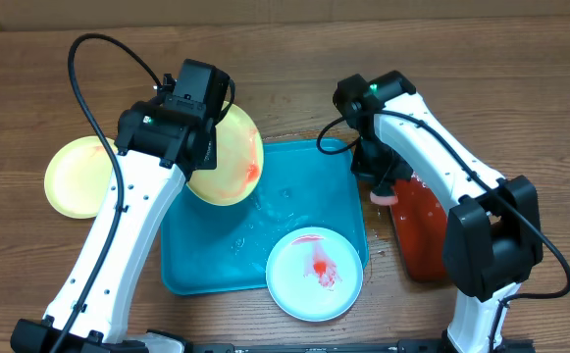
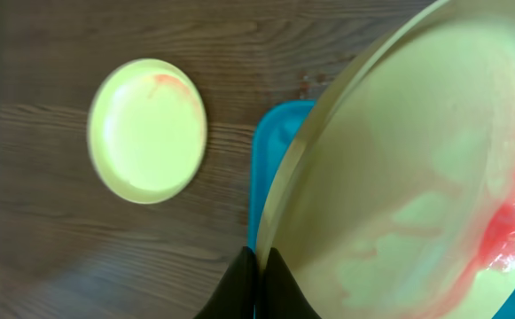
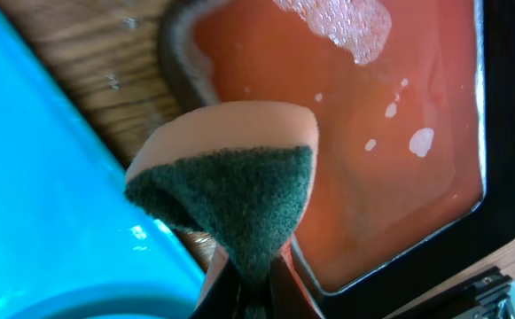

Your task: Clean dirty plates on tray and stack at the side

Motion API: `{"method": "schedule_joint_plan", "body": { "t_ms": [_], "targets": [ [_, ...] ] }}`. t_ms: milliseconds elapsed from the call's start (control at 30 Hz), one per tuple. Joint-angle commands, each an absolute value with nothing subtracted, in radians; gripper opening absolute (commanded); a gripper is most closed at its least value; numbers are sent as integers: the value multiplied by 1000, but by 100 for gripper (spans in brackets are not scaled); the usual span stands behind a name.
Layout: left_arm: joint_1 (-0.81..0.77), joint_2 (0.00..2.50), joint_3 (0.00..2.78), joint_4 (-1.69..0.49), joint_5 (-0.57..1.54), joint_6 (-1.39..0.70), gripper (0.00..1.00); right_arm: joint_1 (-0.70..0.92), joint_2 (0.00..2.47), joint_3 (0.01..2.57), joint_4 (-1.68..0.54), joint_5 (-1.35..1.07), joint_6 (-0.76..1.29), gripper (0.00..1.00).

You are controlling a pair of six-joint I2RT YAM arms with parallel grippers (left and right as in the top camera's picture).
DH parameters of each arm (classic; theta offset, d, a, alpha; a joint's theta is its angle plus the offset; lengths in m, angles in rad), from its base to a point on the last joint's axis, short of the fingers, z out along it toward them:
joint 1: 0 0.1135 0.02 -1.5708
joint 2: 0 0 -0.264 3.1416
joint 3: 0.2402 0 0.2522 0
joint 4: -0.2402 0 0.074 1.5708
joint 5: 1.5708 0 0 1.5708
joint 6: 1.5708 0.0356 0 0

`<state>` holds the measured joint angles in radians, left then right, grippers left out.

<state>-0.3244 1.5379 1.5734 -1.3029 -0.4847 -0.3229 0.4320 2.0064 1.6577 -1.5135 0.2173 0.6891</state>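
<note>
Plates (image 1: pixel 315 275) total three: one gripped, one on tray (image 1: pixel 206 265), one on tabletop (image 1: pixel 29 88).

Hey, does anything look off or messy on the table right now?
The yellow plate set aside on the table shows a faint red smear near its rim, and the pale blue plate overhangs the tray's front rim.

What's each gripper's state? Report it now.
Left gripper: shut on the pale green plate.
Right gripper: shut on the sponge.
</note>
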Motion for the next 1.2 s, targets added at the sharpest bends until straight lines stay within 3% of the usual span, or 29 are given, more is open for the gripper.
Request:
{"method": "schedule_joint_plan", "body": {
  "t_ms": [0, 433, 667, 1167],
  "targets": [
    [-376, 1524, 1599, -1323, -614, -334, 4, 393, 1946, 1609, -1501, 239, 719, 4],
    [-551, 1591, 1599, -1388, -895, -397, 4, 181, 1655, 1227, -1367, 235, 733, 4],
    [-673, 1663, 1599, -1378, -1103, -285, 4, 118, 1611, 1042, -1234, 180, 707, 4],
    [-847, 1748, 1599, -1400, -1322, -152, 4, 117, 1611, 1020, -1159, 178, 676, 4]
  ]
}}
